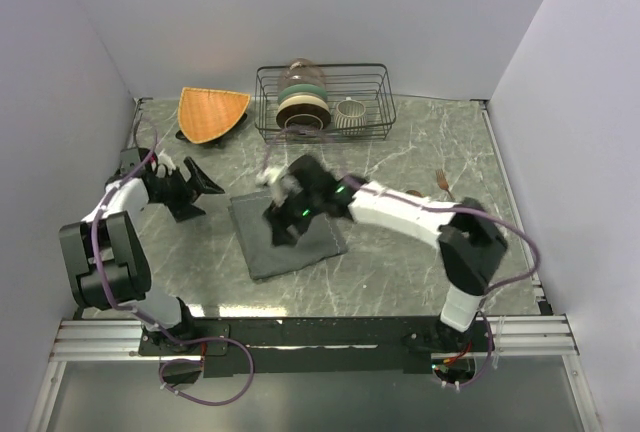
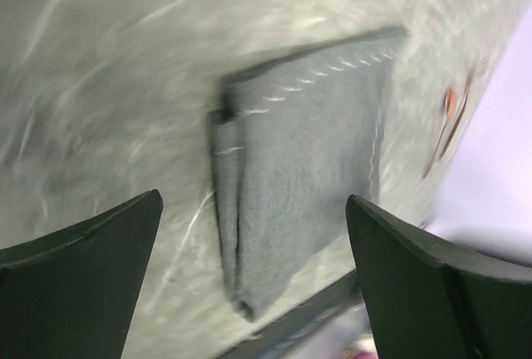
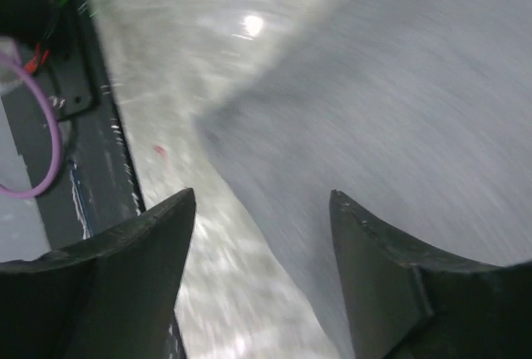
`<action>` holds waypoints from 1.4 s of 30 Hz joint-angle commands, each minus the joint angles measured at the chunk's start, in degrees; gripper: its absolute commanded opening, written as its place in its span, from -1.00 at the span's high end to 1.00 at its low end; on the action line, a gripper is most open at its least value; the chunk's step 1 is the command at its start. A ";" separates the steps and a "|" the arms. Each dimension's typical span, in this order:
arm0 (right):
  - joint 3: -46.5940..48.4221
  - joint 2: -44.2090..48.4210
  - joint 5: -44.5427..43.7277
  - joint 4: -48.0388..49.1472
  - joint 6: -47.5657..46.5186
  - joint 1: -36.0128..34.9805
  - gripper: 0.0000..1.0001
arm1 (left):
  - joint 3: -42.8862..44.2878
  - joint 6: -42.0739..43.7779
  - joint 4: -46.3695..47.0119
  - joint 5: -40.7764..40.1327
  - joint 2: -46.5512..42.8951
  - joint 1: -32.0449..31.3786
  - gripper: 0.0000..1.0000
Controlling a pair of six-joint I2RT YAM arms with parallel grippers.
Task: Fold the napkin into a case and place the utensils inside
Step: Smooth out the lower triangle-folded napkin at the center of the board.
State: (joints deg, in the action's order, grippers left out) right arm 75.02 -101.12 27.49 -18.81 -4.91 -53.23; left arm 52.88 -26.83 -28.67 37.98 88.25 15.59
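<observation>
The napkin [image 1: 288, 254] is laid on the table [image 1: 420, 257], folded only part way; the case is not made yet. The utensils [image 1: 440, 181] are seen far off at the right. The right pincer [image 3: 259, 201] is held open over the napkin, the left pincer [image 2: 253, 201] wide open; nothing is gripped.

Napkin [image 1: 298, 252] [image 2: 307, 168] [image 3: 432, 126] is lying flat mid-bench [image 1: 420, 262], dark grey and folded to a rough rectangle, with layered fold edges showing along one side. Copper utensils [image 1: 440, 181] [image 2: 450, 118] are lying well apart from it, near the bench's right edge.
</observation>
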 commanded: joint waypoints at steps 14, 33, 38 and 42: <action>-13.94 6.12 7.14 -7.39 12.55 23.17 0.04 | -4.54 62.43 -9.75 -3.33 -23.13 -41.60 0.19; -17.98 -4.00 8.82 -4.29 14.58 19.92 0.56 | -15.52 77.27 -10.18 -21.62 -9.41 -49.34 0.46; -19.56 -1.54 6.36 -6.41 12.20 19.49 0.56 | -18.17 78.86 -8.69 -22.77 -11.25 -49.34 0.47; -16.15 2.94 6.88 -7.82 11.76 19.48 0.53 | -13.27 77.20 -11.84 -16.99 -16.16 -47.51 0.28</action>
State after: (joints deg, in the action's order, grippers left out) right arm 57.04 -103.63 37.91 -22.20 9.39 -33.28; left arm 37.43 48.84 -38.11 19.62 75.13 -33.74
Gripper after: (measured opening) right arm 0.228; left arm 0.320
